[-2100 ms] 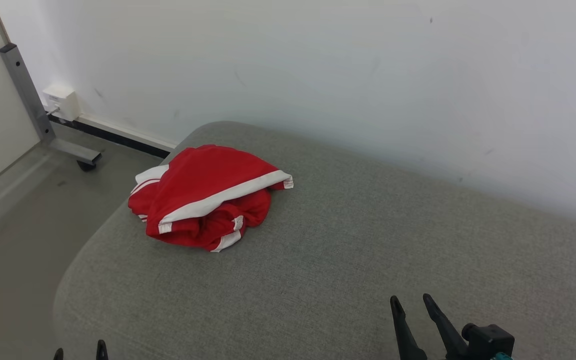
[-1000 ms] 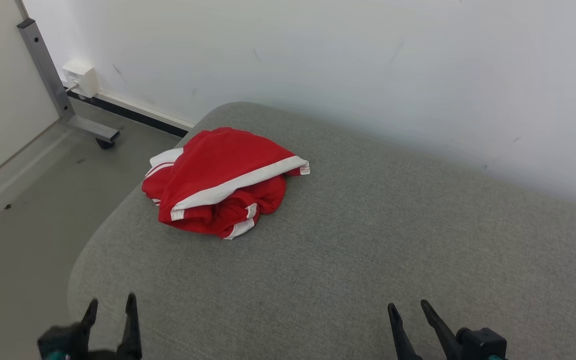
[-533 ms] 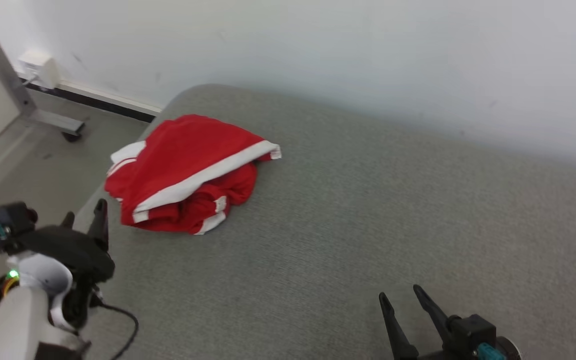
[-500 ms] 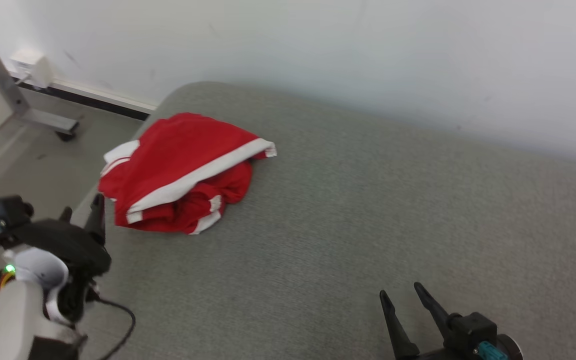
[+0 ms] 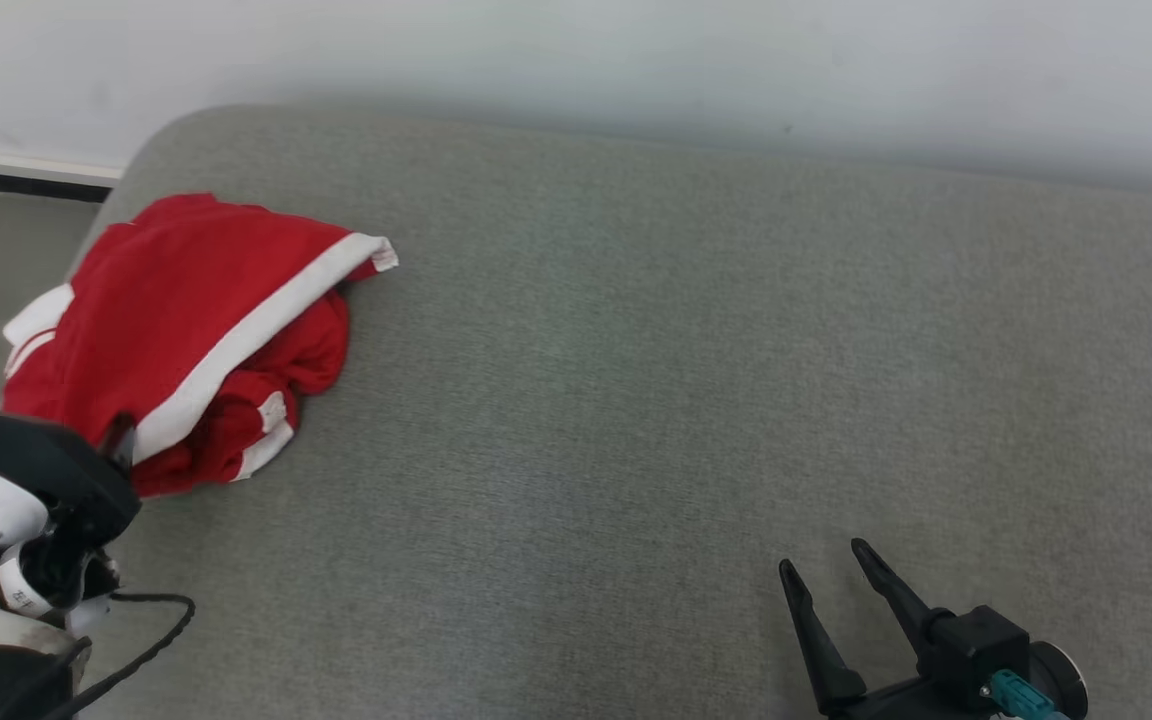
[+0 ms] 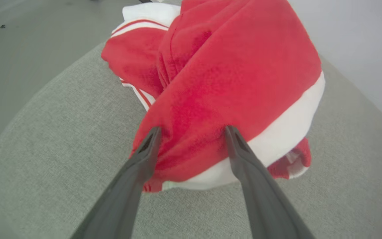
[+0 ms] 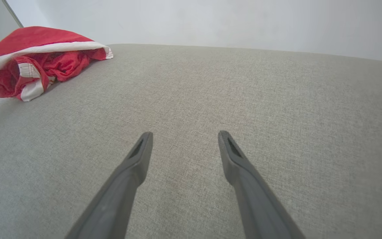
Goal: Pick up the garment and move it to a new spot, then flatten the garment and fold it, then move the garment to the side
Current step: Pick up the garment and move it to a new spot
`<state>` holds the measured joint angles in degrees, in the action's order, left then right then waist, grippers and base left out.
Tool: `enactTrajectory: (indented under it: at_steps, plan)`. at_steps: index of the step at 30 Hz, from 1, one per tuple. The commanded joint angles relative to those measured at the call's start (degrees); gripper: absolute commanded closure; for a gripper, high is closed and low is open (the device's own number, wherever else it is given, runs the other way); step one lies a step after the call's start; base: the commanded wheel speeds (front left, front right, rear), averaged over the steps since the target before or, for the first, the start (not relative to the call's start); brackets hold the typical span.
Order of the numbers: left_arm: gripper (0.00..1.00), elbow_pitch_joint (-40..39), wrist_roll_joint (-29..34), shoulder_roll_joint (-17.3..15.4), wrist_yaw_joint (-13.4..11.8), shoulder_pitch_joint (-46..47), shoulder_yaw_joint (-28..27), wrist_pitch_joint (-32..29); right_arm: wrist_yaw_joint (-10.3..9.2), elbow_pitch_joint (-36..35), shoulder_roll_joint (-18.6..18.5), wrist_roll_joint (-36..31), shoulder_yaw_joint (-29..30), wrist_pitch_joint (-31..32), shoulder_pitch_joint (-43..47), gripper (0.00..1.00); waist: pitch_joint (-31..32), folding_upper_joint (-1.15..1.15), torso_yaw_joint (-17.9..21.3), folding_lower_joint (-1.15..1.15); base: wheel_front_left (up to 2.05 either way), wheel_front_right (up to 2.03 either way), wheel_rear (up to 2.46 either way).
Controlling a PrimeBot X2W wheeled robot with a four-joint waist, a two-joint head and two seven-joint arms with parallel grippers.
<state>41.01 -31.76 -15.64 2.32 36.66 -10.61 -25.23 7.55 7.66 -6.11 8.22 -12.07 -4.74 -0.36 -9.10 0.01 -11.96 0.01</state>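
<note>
- Left end effector [image 6: 192, 128], spread, has reached the red garment [image 6: 230, 66], its tips straddling a fold, perhaps touching.
- Pickup grasp seems next; right end effector [image 5: 822, 556] idles spread.

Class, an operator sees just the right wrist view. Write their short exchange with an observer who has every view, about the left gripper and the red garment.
Operator: Where's the left gripper?
Observer: It is open, fingertips spread across the garment's near red fold.
Operator: What's behind that heap?
Observer: A white panel with thin red stripes, at the cushion's rounded corner.
</note>
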Motion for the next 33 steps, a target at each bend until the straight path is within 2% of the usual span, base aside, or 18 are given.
enactTrajectory:
  at_steps: [1, 8, 10, 17, 22, 33]
  plan:
    - [0.0, 0.4, 0.2, -0.3, -0.8, -0.2, 0.3, -1.2, -0.12, -0.6, -0.3, 0.2, 0.2, 0.2, 0.4, 0.0, -3.0, -0.01, 2.8, -0.01, 0.0, 0.0, 0.0]
    - [0.0, -0.1, 1.8, -1.1, -3.2, -1.7, 1.8, -4.3, -0.12, -2.0, 0.3, 0.4, 0.2, 0.6, 0.2, 0.0, -4.0, -0.01, 3.1, -0.01, 0.0, 0.0, 0.0]
    - [1.0, -0.4, 2.1, -1.5, -3.4, -1.8, 2.0, -4.3, -0.12, -1.8, 0.6, 0.6, 0.1, 0.5, -0.2, 0.0, -4.0, -0.01, 3.0, -0.01, 0.0, 0.0, 0.0]
    - [1.0, -3.5, 0.4, -2.1, -1.7, -0.1, 1.3, -3.6, -0.12, -0.2, 1.6, 1.5, -0.2, -0.8, -1.9, 0.0, -3.0, -0.01, 2.6, -0.01, 0.0, 0.0, 0.0]
    - [1.0, -8.0, -1.6, -4.2, 0.0, 1.7, 0.5, -5.3, -0.12, 1.8, 2.3, 3.1, -0.1, -2.6, -3.3, 0.0, -1.8, -0.01, 2.4, -0.01, 0.0, 0.0, 0.0]
    - [1.0, -17.6, -1.3, -8.0, -0.8, 5.5, 0.9, -9.7, -0.12, 7.7, 3.2, 6.5, -0.4, -7.7, -5.5, 0.0, 2.1, -0.01, 2.7, -0.01, 0.0, 0.0, 0.0]
